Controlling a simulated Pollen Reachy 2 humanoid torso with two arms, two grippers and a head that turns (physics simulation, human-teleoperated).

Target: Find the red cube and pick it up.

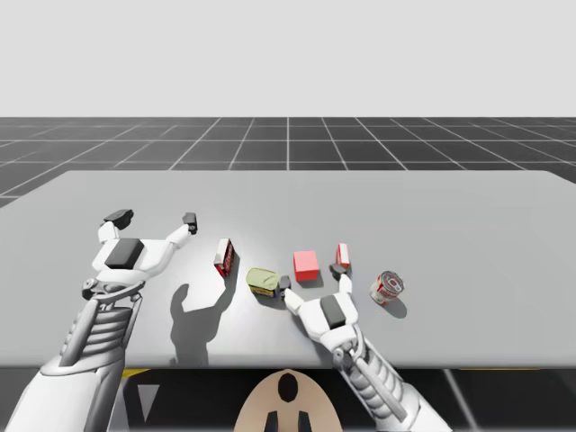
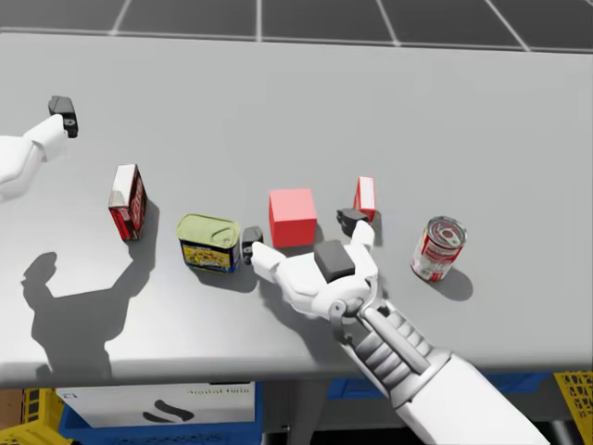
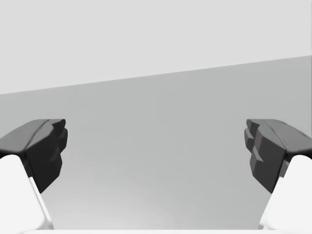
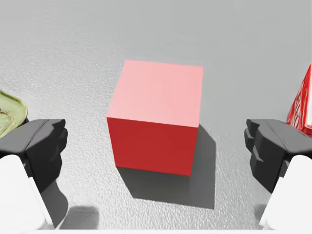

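Observation:
The red cube [image 1: 305,265] [image 2: 292,217] rests on the grey table near its middle front. My right gripper [image 1: 311,276] [image 2: 301,233] [image 4: 156,146] is open and low at the table. The red cube [image 4: 156,122] sits just ahead of it, centred on the gap between the fingers, and neither finger touches it. My left gripper [image 1: 154,217] [image 3: 156,146] hangs open above the table's left side with nothing between its fingers. One of its dark fingertips [image 2: 63,113] shows in the head view.
A green-topped tin [image 1: 264,281] [image 2: 209,241] stands close to the right gripper's left finger. A small red box [image 1: 343,254] [image 2: 365,196] stands by the other finger. A red and white box [image 1: 224,257] stands further left, a red and white can [image 1: 390,287] to the right.

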